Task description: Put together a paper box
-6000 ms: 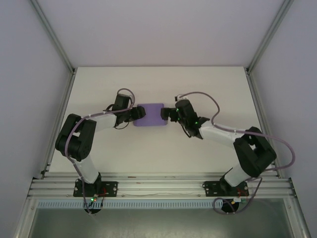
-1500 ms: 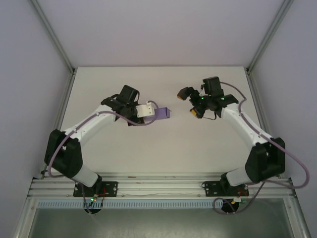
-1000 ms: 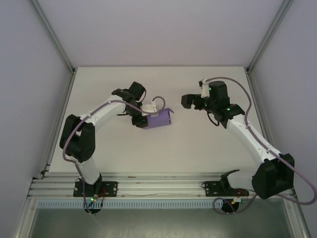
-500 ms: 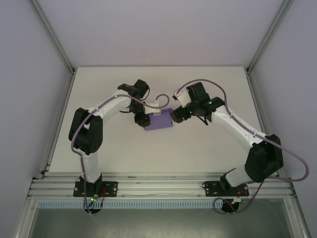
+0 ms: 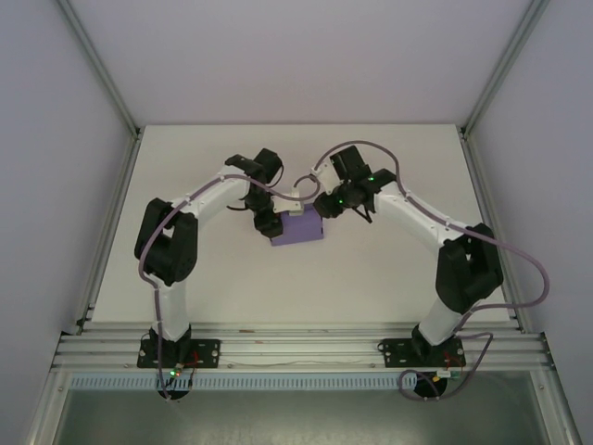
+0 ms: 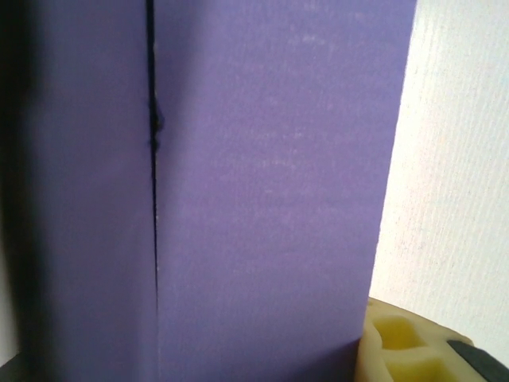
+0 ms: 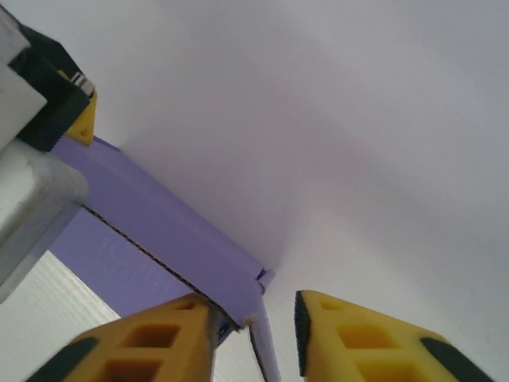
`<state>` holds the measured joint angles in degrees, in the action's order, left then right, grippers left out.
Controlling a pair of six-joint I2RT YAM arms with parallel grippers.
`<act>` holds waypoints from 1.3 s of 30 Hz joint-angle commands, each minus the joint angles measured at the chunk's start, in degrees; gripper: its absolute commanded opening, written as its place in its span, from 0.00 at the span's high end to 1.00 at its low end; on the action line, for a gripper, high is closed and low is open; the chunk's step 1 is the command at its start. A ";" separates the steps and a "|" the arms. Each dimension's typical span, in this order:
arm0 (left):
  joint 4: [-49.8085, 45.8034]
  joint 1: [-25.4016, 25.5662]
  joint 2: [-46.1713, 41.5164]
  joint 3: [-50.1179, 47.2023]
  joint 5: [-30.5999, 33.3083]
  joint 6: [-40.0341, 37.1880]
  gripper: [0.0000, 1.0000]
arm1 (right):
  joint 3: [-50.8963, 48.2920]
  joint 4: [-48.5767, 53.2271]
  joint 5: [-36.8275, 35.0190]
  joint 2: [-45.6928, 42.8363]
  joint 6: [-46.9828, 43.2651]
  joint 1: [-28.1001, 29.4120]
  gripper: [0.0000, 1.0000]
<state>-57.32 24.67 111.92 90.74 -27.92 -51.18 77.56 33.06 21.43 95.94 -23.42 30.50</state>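
Left pincer (image 5: pixel 271 225) is clamped on the left end of the paper box (image 5: pixel 301 229), near the middle of the white table (image 5: pixel 389 278). Whether the box rests on the table or is lifted off it is hard to make out. In the left wrist view the purple card (image 6: pixel 262 199) runs off the top and bottom edges, a dark seam running down it. One yellow finger (image 6: pixel 398 350) is cut off at the lower right.

At the box's right end, the right pincer (image 7: pixel 253 309) has its fingers narrowly apart around a thin purple flap. Whether they pinch it I cannot tell.

Pale walls (image 5: pixel 306 56) enclose the table, and an aluminium rail (image 5: pixel 296 348) lines its near edge.
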 commanded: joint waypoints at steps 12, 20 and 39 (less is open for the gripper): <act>-1.58 1.19 2.91 3.40 3.15 3.11 0.61 | -1.59 -2.80 -2.68 -1.36 20.09 0.68 1.00; -1.59 1.53 2.96 3.37 3.94 2.53 0.61 | 1.32 -0.18 -2.88 -0.89 32.13 0.81 1.00; 2.64 1.58 2.19 1.88 3.14 4.88 0.56 | -23.40 -24.51 -12.25 -6.62 23.82 4.77 1.00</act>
<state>-58.08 25.85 113.51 93.19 -24.77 -46.92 59.07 10.48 13.78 88.47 5.72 33.28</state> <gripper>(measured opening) 0.437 0.049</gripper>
